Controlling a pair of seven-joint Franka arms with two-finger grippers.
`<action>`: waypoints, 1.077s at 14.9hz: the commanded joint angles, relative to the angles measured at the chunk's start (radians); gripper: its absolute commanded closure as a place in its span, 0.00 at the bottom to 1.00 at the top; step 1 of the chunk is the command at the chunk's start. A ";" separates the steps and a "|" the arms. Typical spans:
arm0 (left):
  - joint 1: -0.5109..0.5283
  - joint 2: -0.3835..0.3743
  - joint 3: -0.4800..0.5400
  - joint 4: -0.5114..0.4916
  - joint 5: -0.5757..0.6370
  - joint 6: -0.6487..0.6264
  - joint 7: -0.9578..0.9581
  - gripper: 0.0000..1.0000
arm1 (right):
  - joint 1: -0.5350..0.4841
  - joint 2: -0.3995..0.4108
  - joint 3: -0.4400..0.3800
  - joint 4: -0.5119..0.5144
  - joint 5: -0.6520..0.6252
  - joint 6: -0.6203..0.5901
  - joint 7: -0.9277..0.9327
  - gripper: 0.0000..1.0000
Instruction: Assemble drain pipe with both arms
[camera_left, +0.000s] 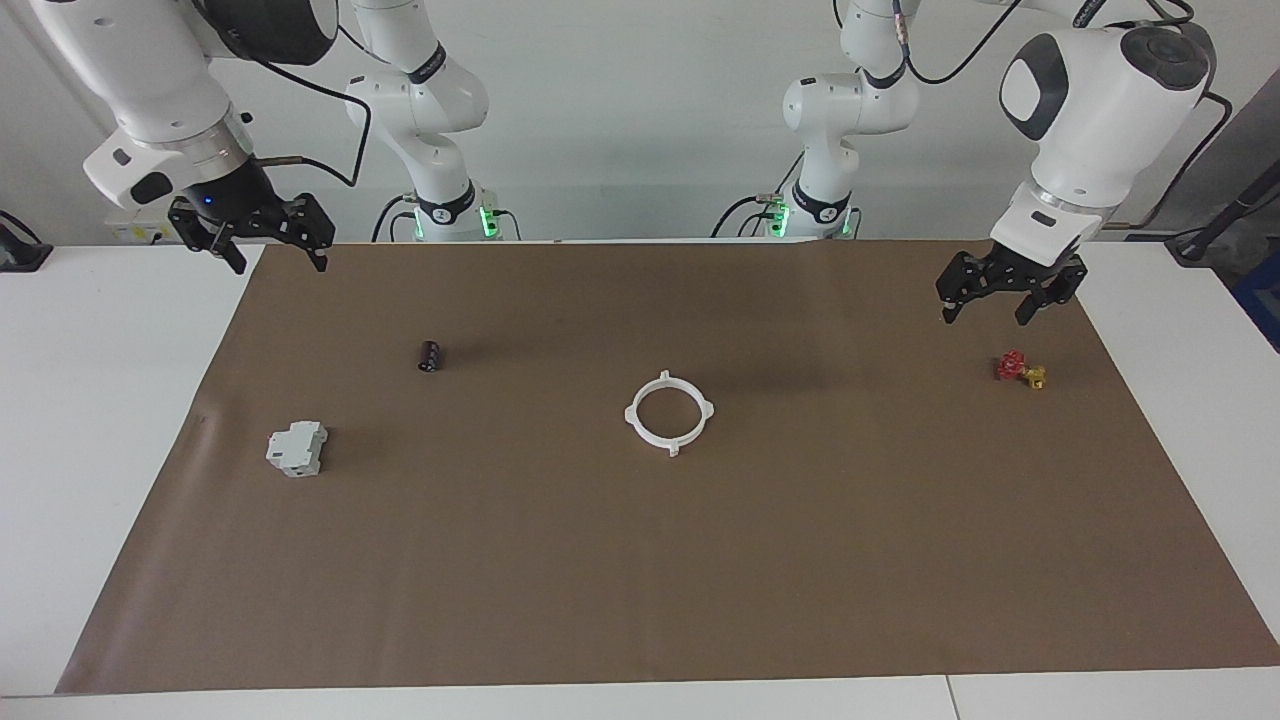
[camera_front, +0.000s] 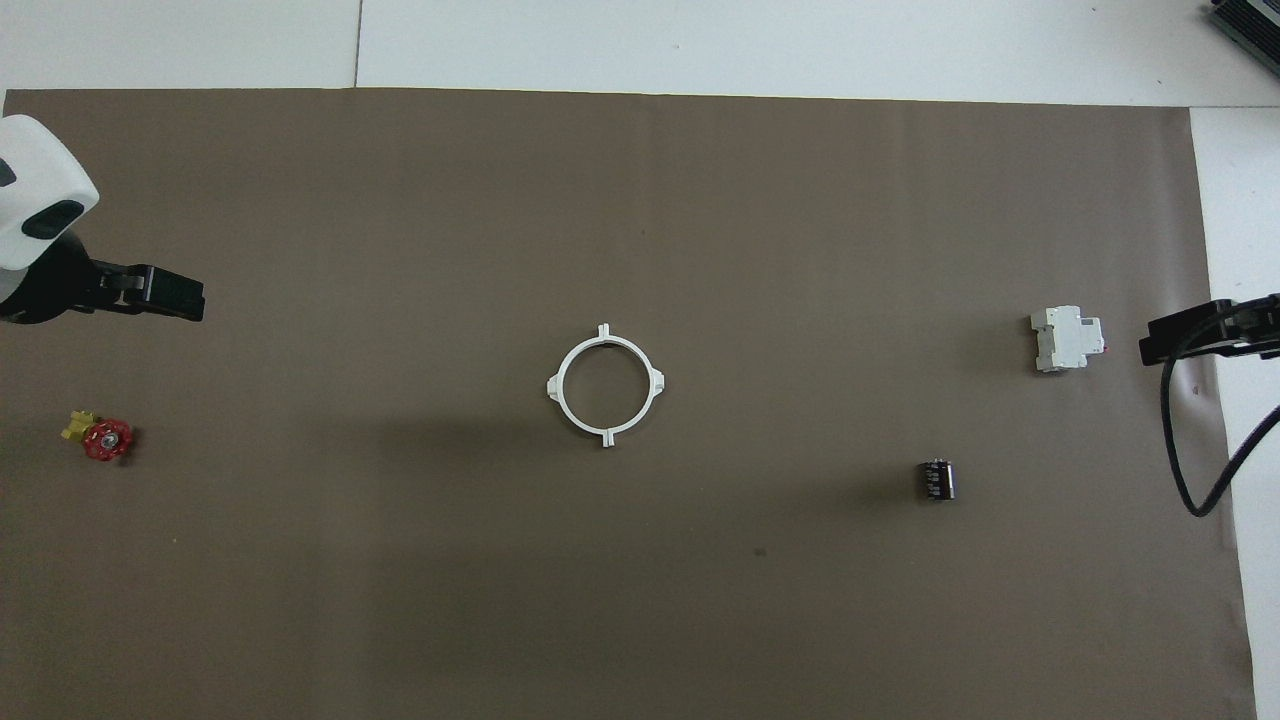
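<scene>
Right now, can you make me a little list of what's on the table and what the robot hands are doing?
ring: white, joined, flat on the mat's middle, nothing touching it
mat: brown, covers most of the table
block: grey-white, toward the right arm's end
cylinder: small, dark, nearer the robots than the block
valve: red and yellow, toward the left arm's end
left gripper: open, empty, raised over the mat beside the valve
right gripper: open, empty, raised over the mat's edge

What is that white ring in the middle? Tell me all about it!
The ring is thin, white and looks like plastic. It is a closed circle with four small tabs sticking out around its edge and an empty middle. It lies flat on the brown mat, near the mat's centre. Only the mat touches it; both arms are away from it.
</scene>
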 joint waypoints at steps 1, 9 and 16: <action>-0.013 -0.008 0.008 -0.009 -0.012 0.004 -0.016 0.00 | -0.005 -0.005 0.003 -0.001 -0.007 -0.013 -0.010 0.00; -0.013 -0.008 0.009 0.005 -0.012 -0.025 -0.017 0.00 | -0.005 -0.005 0.003 -0.001 -0.007 -0.013 -0.010 0.00; -0.046 0.000 0.016 0.012 -0.012 -0.025 -0.062 0.00 | -0.005 -0.005 0.003 -0.001 -0.009 -0.013 -0.010 0.00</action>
